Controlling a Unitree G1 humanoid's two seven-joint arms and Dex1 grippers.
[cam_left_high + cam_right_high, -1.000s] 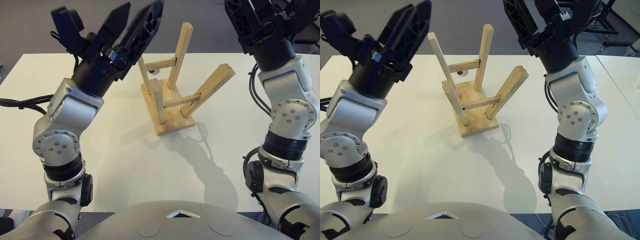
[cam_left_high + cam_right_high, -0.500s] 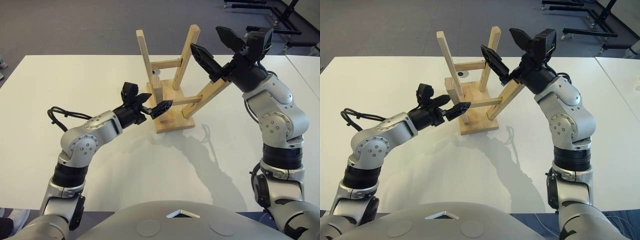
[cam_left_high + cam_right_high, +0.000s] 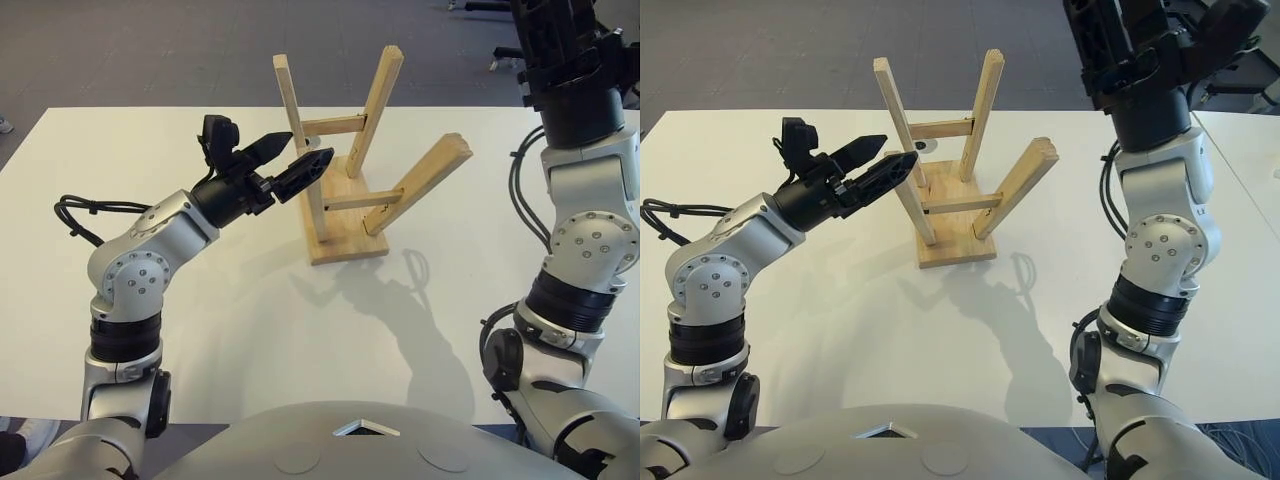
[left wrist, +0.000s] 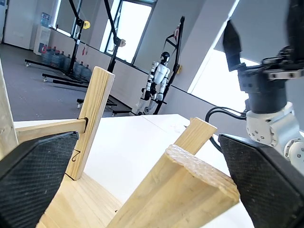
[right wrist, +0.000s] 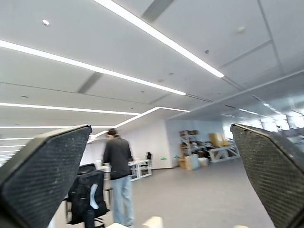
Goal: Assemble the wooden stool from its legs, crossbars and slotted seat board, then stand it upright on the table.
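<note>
The wooden stool (image 3: 345,190) rests upside down on the white table (image 3: 200,330). Its seat board (image 3: 350,240) lies flat and its legs point up, joined by crossbars (image 3: 330,126). The right near leg (image 3: 425,180) leans outward to the right. My left gripper (image 3: 290,158) is open at the top of the near left leg (image 3: 316,215); in the left wrist view that leg's end (image 4: 199,175) lies between the spread fingers (image 4: 33,175), not clamped. My right gripper (image 3: 1165,20) is raised high over the table's right side, open and holding nothing, with its pads (image 5: 42,175) wide apart.
Bare tabletop surrounds the stool on all sides. The far table edge (image 3: 200,108) borders dark floor. A black cable (image 3: 80,212) loops off my left forearm above the table's left part.
My left gripper came down from high above to the near left leg's top. My right gripper lifted away from the leaning leg to high above. The stool has turned slightly.
</note>
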